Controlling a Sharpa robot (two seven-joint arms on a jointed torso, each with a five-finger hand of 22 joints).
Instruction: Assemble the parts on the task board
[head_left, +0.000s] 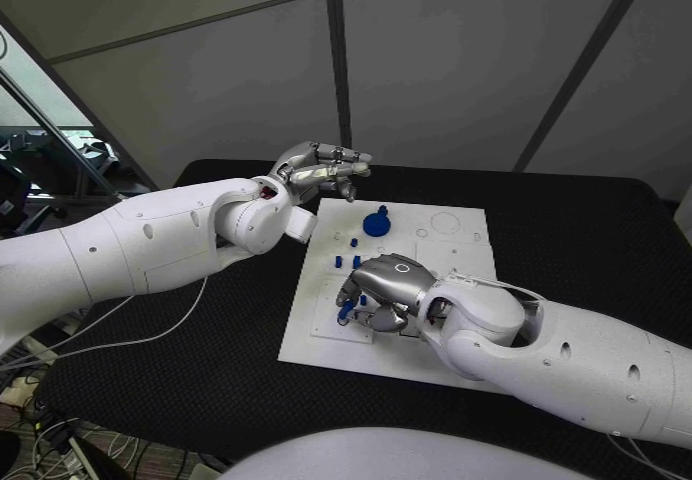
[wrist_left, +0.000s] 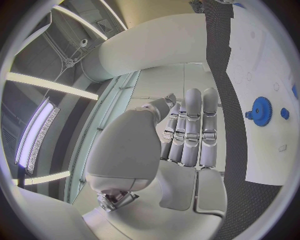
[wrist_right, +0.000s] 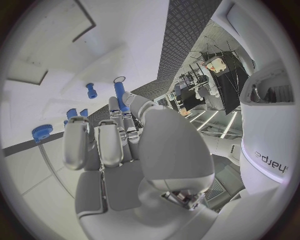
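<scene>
Where pegs (head_left: 356, 262) stand, blue gear (head_left: 376, 222) nearby

Legible text: one item. Right wrist view, white casing of the robot's right arm (wrist_right: 270, 150), near the circle's rim: dark lettering, seen turned over, reading "harpa"; probably the tail of a longer brand word, the first letter being cut off by the curve of the casing. No numbers or signs beside it.

Task board (head_left: 447, 235): faint outlines on the white plate, nothing readable as characters.

Head view and left wrist view: no readable markings.
</scene>
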